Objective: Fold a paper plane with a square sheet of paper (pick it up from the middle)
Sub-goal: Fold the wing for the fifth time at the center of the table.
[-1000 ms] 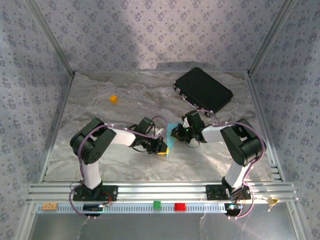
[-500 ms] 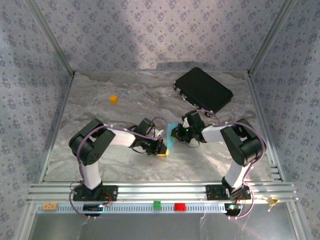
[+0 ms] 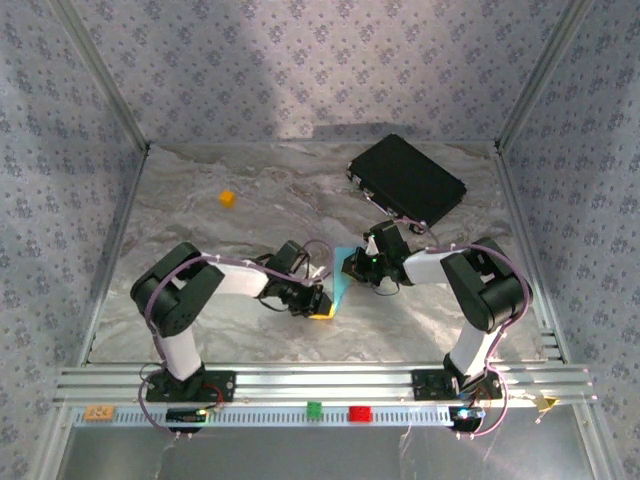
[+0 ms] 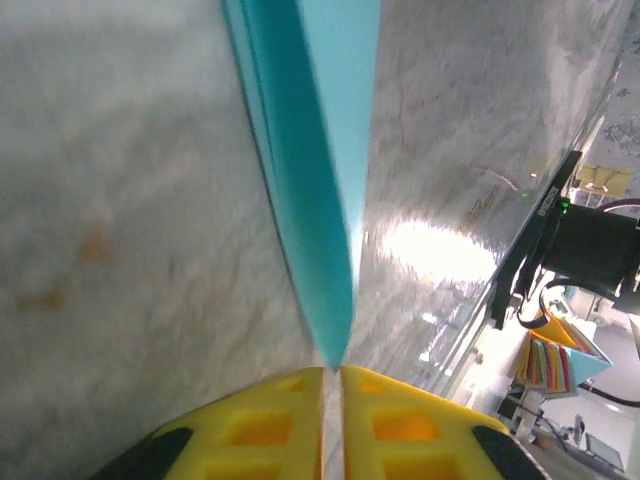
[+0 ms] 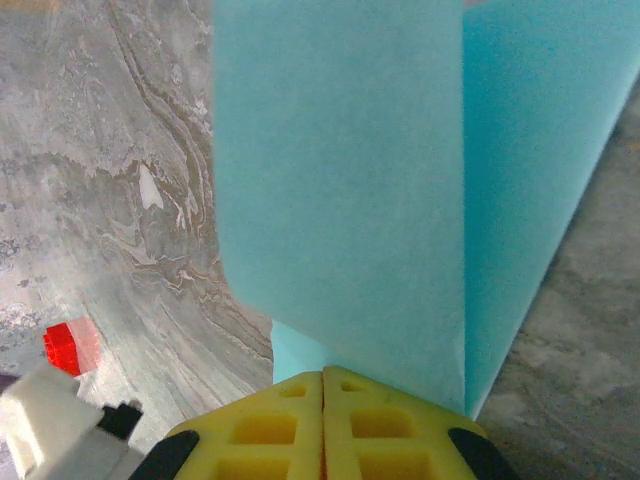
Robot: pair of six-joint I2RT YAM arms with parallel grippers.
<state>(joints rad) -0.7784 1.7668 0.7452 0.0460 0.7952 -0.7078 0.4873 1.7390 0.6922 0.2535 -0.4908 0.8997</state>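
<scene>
The light-blue paper sheet (image 3: 338, 285) sits just off the centre of the marbled table (image 3: 230, 335), toward 5 o'clock, folded between the two grippers. In the right wrist view the sheet (image 5: 340, 200) stands as two overlapping layers, the nearer one paler and the darker one behind it at 3 o'clock. The right gripper (image 3: 351, 268), at 2 o'clock of the sheet, has its yellow pads (image 5: 270, 430) pressed together on the sheet's lower edge. The left gripper (image 3: 322, 308) is at 7 o'clock of the sheet. In its wrist view the sheet (image 4: 310, 200) appears edge-on as a narrow folded wedge whose point meets the slit between the yellow pads (image 4: 260, 425). These pads stand nearly together with a thin gap, and whether they clamp the paper cannot be told. A black rectangular case (image 3: 405, 180) lies at 1 o'clock of the sheet, well apart. A small orange cube (image 3: 228, 198) lies at 10 o'clock.
</scene>
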